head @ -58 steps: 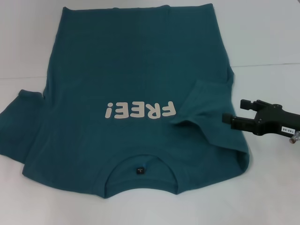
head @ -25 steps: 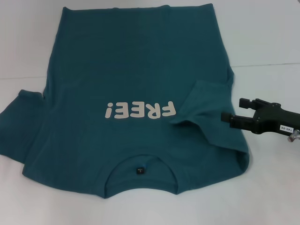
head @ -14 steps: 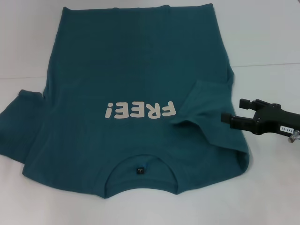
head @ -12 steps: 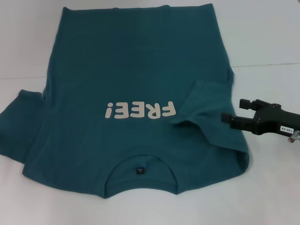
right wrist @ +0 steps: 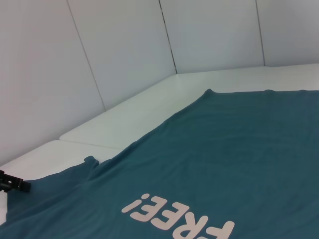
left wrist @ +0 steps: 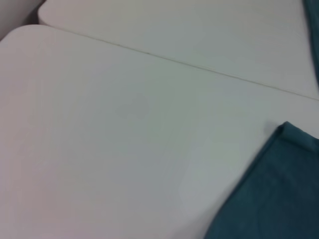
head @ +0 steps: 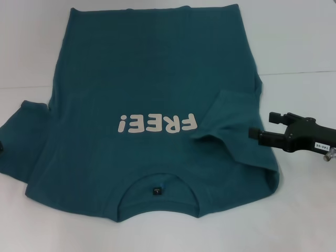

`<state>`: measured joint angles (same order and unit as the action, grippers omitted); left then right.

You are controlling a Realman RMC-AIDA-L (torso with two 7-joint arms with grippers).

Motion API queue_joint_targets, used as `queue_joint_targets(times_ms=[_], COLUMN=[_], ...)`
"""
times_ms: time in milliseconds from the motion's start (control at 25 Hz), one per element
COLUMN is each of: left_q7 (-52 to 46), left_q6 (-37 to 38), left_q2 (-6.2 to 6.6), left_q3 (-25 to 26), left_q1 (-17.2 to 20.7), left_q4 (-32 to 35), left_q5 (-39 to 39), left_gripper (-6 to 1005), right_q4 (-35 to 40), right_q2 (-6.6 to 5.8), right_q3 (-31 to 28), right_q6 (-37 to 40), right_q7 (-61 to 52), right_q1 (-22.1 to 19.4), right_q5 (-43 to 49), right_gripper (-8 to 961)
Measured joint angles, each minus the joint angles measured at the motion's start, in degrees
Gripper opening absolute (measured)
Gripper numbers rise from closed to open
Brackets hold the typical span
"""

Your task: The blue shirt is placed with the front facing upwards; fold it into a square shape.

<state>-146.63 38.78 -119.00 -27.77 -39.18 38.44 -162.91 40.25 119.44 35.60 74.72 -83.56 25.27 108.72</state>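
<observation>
One shirt [head: 152,105], front up on the white table [head: 299,47], collar toward the near edge, hem toward the far edge, one "FREE!" print [head: 157,124] across the chest and one dark neck label [head: 156,191]. Two sleeves: right one folded in onto the body, left one lying flat out toward the table's left edge. Right gripper [head: 262,127] sits just off the shirt's right edge, its two fingers spread and holding nothing; left gripper [head: 1,148] is barely visible by the left sleeve, can't tell its finger state.

Lab: white table [head: 299,47], bare panelled walls [right wrist: 124,50]
</observation>
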Motion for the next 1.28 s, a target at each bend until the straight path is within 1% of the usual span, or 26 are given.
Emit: queue_joint_targets(times_ms=[440, 680, 1280], left_q7=[0.12, 0.19, 0.32], left_q6=[0.85, 0.82, 0.31], left_q2=[-0.75, -0.94, -1.07], left_q3=[-0.02, -0.01, -0.17], left_q1=[-1.38, -1.71, -1.99], left_q4=[-0.15, -0.03, 1.02], left_q5=[0.04, 0.05, 0.14], left_gripper=[731, 728, 276], right_q4=[0.00, 0.00, 0.25], right_q2=[0.00, 0.00, 0.00], right_q3=[0.00, 0.00, 0.00], right_q6=[0.06, 0.08, -0.02], right_q7=[-0.12, -0.12, -0.21], right_q1=[-0.16, -0.22, -0.03], right_q5=[0.00, 0.00, 0.00], right_gripper=[945, 945, 944])
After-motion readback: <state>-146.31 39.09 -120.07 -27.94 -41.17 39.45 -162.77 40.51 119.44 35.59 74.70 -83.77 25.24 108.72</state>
